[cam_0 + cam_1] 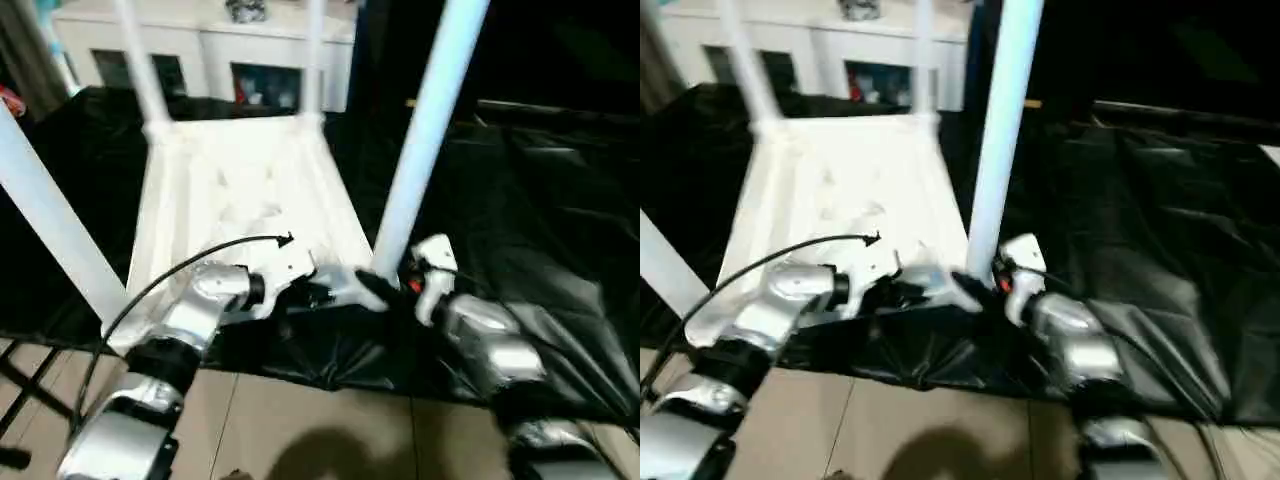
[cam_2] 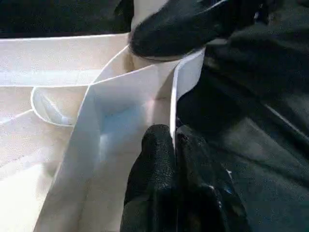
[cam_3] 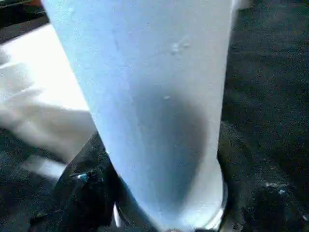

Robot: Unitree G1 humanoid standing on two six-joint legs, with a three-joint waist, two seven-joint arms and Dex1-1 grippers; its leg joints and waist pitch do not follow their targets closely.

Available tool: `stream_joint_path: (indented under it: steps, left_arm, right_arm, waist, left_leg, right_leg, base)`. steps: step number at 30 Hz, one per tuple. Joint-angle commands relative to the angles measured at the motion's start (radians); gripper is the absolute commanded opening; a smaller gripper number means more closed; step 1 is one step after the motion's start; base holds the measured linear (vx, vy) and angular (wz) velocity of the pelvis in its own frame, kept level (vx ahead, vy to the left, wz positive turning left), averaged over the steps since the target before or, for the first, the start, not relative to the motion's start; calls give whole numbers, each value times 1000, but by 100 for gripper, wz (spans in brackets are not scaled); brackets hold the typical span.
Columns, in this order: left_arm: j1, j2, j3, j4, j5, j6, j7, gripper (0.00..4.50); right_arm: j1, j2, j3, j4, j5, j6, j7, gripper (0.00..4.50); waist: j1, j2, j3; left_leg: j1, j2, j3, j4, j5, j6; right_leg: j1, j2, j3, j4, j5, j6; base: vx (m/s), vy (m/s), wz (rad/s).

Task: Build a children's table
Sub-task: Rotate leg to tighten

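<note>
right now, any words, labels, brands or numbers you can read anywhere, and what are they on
None: no readable text stands anywhere in these views.
Upturned table top: plain white ribbed plastic, no marking.
Near right leg: plain white.
Left gripper and right gripper: black fingers, no lettering to be made out.
Cabinet behind: items behind its glass too blurred to read.

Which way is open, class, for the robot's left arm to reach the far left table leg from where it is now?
Probably the bare ribbed underside between them; nothing stands there. But the left gripper is shut on the tabletop's near rim, so it must release first to reach the far left leg.
</note>
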Motion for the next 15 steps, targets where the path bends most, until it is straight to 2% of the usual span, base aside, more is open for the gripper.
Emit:
stream_joint_path:
  steps: [1, 3, 4, 6, 8, 11, 15]
  left_arm:
    - [-29, -123, -31, -15, -20, -10, 89, 0]
    - [-29, -131, -31, -15, -13, -10, 105, 0]
    - [-27, -133, -33, -17, -10, -10, 104, 0]
    - [-23, -129, -38, -23, -8, -12, 92, 0]
    - [-17, -118, -37, -29, -12, -14, 79, 0]
    - [1, -79, -32, -48, -30, -23, 17, 0]
    - [20, -29, -36, -69, -48, -31, -75, 0]
  right_arm:
    - [-20, 114, 96, 90, -53, 13, -47, 254]
    - [-34, 122, 97, 107, -64, 7, -71, 254]
    - [-40, 128, 93, 111, -58, 7, -66, 289]
    - [-43, 129, 87, 108, -45, 1, -42, 289]
    - [-42, 123, 79, 101, -28, -2, -7, 330]
    - [-47, 84, 95, 109, -44, -44, 64, 347]
    - [-42, 26, 127, 90, -40, -42, 178, 380]
  waist:
    - [-3, 0, -43]
    - [-2, -2, -43]
    - [-1, -2, -44]
    - [0, 0, -45]
    - [1, 1, -47]
    - [0, 2, -47]
    - [0, 2, -48]
  left_leg:
    - [13, 43, -40, -70, -353, -9]
    - [14, 40, -34, -68, -352, 13]
    - [14, 41, -34, -68, -347, 17]
    - [8, 43, -33, -71, -333, 24]
    - [5, 45, -32, -72, -322, 26]
    - [3, 45, -31, -72, -321, 29]
    - [1, 46, -29, -70, -303, 41]
  right_leg:
    - [28, -99, 41, -110, -594, -86]
    - [25, -95, 44, -116, -580, -79]
    - [25, -95, 46, -115, -569, -81]
    - [28, -93, 47, -110, -526, -91]
    - [31, -92, 49, -102, -473, -108]
    - [32, -94, 50, -100, -455, -120]
    - [36, -92, 51, -94, -419, -138]
  base:
    - [0, 0, 0]
    - [0, 0, 0]
    - [0, 0, 0]
    - [0, 0, 0]
    - [0, 0, 0]
    - [0, 0, 0]
    - [0, 0, 0]
